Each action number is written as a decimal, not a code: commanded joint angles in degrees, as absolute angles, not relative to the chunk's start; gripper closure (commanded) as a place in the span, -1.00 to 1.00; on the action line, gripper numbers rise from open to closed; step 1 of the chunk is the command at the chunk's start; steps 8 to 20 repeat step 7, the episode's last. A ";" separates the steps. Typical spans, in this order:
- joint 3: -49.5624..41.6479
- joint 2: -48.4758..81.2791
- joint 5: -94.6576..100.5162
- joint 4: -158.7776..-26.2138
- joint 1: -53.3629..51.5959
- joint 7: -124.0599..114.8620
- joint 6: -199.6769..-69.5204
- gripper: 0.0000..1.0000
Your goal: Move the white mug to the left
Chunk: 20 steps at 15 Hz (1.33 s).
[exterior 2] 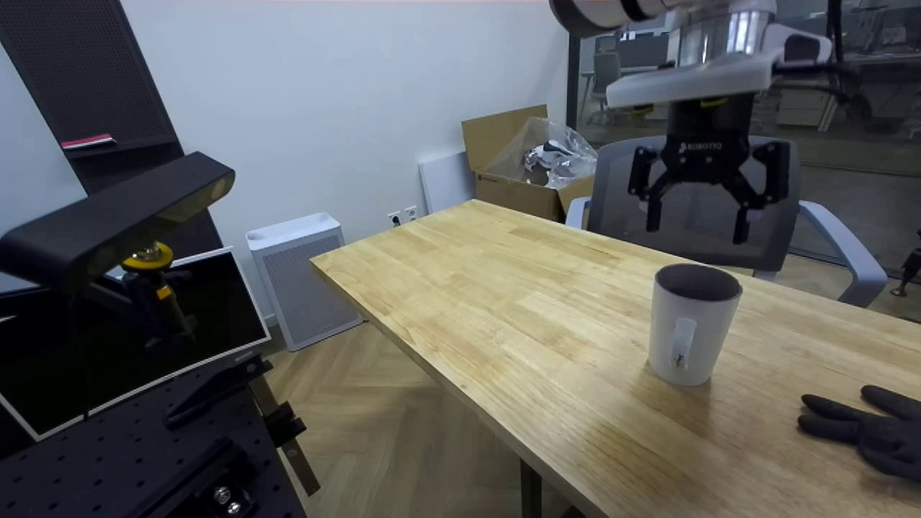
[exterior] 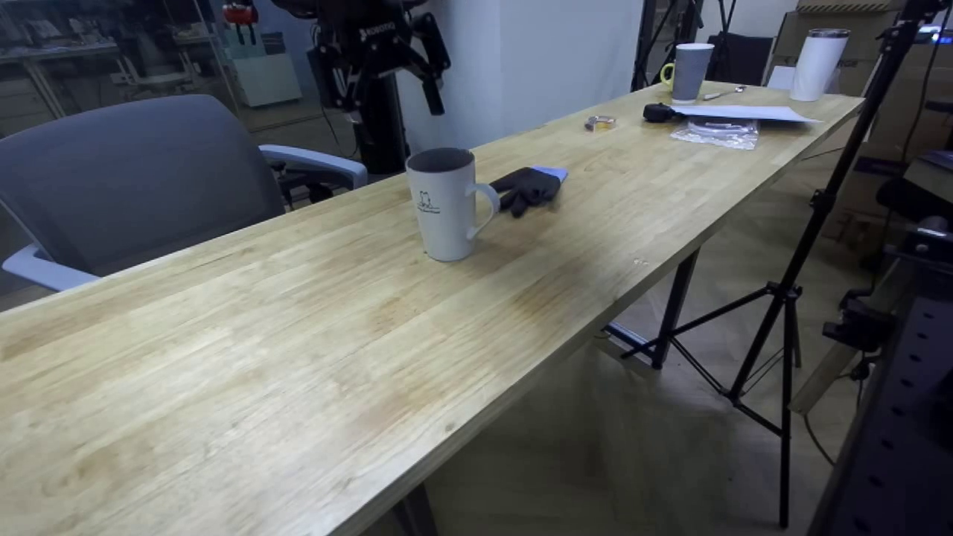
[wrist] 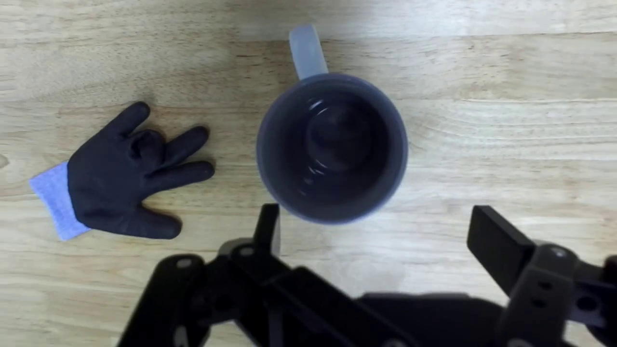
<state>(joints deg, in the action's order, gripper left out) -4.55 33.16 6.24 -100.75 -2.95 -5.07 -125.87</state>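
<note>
The white mug stands upright on the wooden table [exterior: 320, 320], in both exterior views [exterior: 443, 223] [exterior 2: 709, 338]. It has a small dark print, a loop handle and a dark inside. In the wrist view the mug [wrist: 332, 149] is seen from above, its handle pointing to the top of the picture. My gripper is open and empty, above table height in both exterior views [exterior: 398, 110] [exterior 2: 696, 226]. In the wrist view its two fingertips [wrist: 375, 212] are wide apart at the lower edge of the mug's rim. They look apart from the mug.
A dark glove with a lilac cuff [wrist: 115, 188] lies beside the mug, also in both exterior views [exterior: 532, 190] [exterior 2: 878, 432]. Farther along the table are a grey cup [exterior: 692, 73], a white tumbler [exterior: 817, 67] and papers [exterior: 744, 113]. An office chair [exterior: 149, 179] stands at the table's edge.
</note>
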 commanded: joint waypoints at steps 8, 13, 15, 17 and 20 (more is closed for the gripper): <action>-3.86 28.74 8.25 -98.85 -3.45 -8.10 -119.06 -1.00; -3.86 28.74 8.25 -98.85 -3.45 -8.10 -119.06 -1.00; -3.86 28.74 8.25 -98.85 -3.45 -8.10 -119.06 -1.00; -3.86 28.74 8.25 -98.85 -3.45 -8.10 -119.06 -1.00; -3.86 28.74 8.25 -98.85 -3.45 -8.10 -119.06 -1.00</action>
